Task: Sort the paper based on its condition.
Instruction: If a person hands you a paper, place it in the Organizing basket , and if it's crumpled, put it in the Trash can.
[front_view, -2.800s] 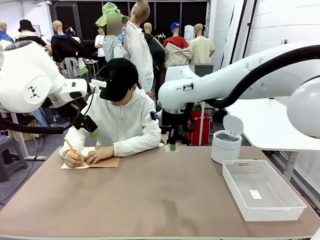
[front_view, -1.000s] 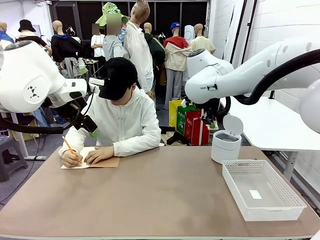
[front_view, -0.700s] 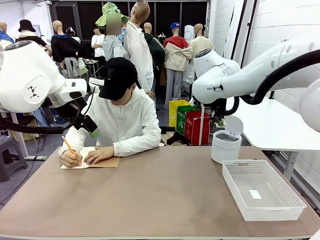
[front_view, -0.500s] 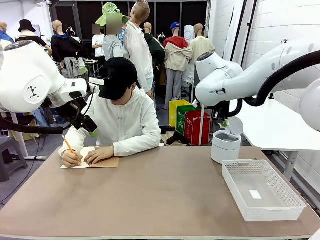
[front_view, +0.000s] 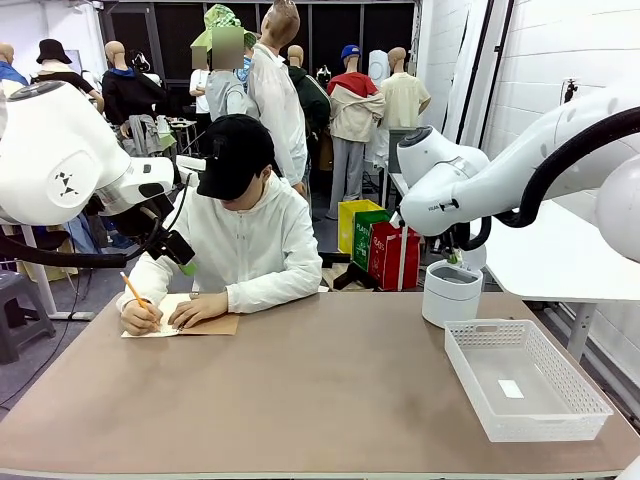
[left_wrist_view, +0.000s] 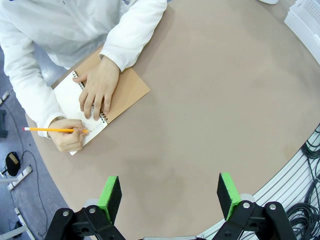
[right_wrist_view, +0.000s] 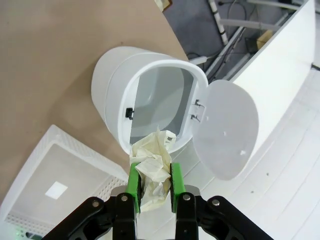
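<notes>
1. Currently a crumpled paper ball (right_wrist_view: 150, 150) is clamped between the green pads of the right hand (right_wrist_view: 154, 172), whose jaws are narrowed onto it.
2. The ball is held just above the open mouth of a white bin (right_wrist_view: 107, 100), whose lid (right_wrist_view: 225, 130) is flipped back.
3. A white mesh basket (right_wrist_view: 85, 165) is seen beside the bin on the worktop (left_wrist_view: 210, 100).
4. The left hand (left_wrist_view: 170, 192) is spread wide with nothing gripped and is raised over the worktop.
5. A notebook (left_wrist_view: 127, 90) is written in with a pencil (left_wrist_view: 52, 129) by a person at the far side.
</notes>
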